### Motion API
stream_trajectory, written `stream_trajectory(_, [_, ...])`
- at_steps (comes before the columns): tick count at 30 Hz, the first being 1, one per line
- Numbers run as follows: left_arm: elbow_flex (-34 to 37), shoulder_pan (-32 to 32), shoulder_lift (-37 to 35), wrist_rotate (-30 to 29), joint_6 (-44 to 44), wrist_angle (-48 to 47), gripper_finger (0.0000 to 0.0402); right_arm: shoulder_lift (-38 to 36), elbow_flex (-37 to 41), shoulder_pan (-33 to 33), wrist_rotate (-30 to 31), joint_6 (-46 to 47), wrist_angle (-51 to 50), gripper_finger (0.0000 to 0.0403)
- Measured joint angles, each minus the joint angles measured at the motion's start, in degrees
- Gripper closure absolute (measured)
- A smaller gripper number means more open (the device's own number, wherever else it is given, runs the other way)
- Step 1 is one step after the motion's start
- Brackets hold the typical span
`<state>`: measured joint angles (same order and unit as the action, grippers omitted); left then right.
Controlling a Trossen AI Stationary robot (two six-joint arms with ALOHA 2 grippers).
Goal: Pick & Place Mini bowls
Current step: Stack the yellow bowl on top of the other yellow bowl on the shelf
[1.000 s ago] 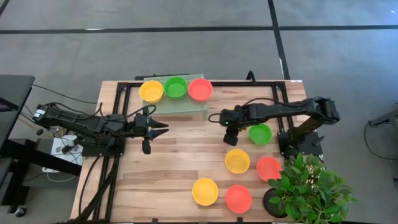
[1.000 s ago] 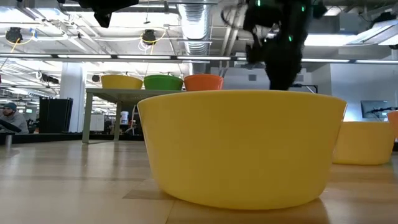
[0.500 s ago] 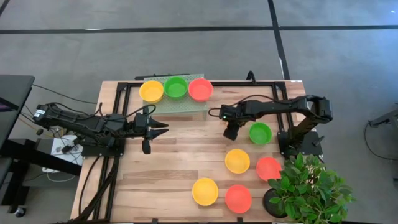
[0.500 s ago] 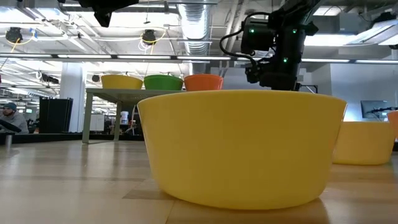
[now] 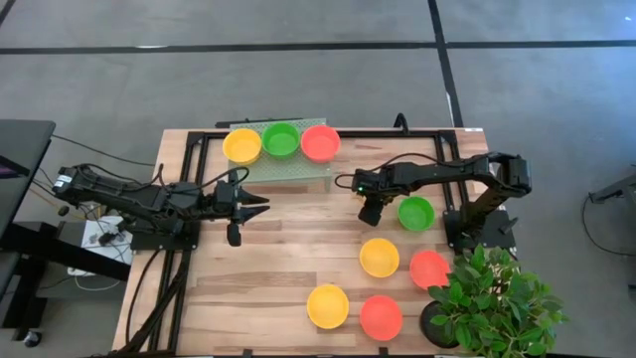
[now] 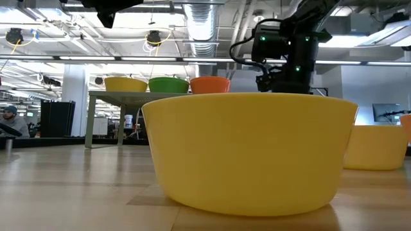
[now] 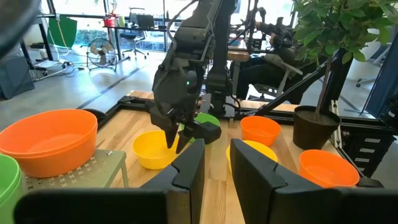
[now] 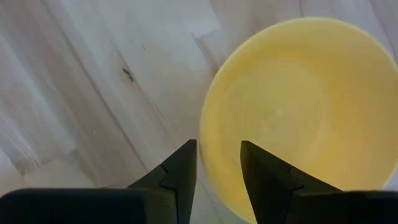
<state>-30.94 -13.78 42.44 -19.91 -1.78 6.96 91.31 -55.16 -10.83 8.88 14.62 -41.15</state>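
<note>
High view looks straight down; low view sits table-level behind a yellow bowl point(image 6: 249, 153).

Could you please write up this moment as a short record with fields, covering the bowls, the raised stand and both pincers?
stand: green raised stand at the table's far edge
bowls on stand: yellow bowl, green bowl, red bowl in a row
bowls on table: green one, three yellow, two red
left pincer: open, empty, waiting above the table's left side
right pincer: open, empty, pointing down over a yellow bowl's rim
plant: potted, at the table's near right corner
</note>
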Motion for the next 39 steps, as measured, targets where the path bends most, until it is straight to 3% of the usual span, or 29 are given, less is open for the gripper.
stream_trajectory(7, [0.0, 0.0, 0.0, 0.0, 0.0, 0.1, 0.0323, 0.0, 0.0, -0.3, 0.0, -1.1, 0.0, 0.0306])
stream_trajectory(14, [0.0, 0.0, 0.0, 0.0, 0.0, 0.3, 0.0323, 0.0, 0.0, -0.5, -1.8, -2.6, -0.2, 0.0393])
stream_trajectory(18, [0.0, 0.0, 0.0, 0.0, 0.0, 0.4, 0.0323, -0.1, 0.0, 0.5, -5.6, -3.4, 0.4, 0.0390])
stream_trajectory(24, [0.0, 0.0, 0.8, 2.3, -0.2, 0.5, 0.0323, 0.0, -2.2, 5.9, -6.5, -3.6, 0.8, 0.0397])
stream_trajectory(30, [0.0, 0.0, 7.2, 13.5, 0.1, 3.0, 0.0339, 0.0, -8.5, 12.5, -6.8, -3.6, 2.1, 0.0400])
stream_trajectory(35, [0.0, 0.1, 16.1, 14.4, 4.1, 8.6, 0.0347, 0.0, -10.4, 16.6, -8.3, -4.3, 8.1, 0.0401])
stream_trajectory(39, [-2.1, 1.4, 23.0, 14.4, 7.7, 10.6, 0.0330, 0.0, -10.4, 18.7, -9.0, -4.6, 11.3, 0.0402])
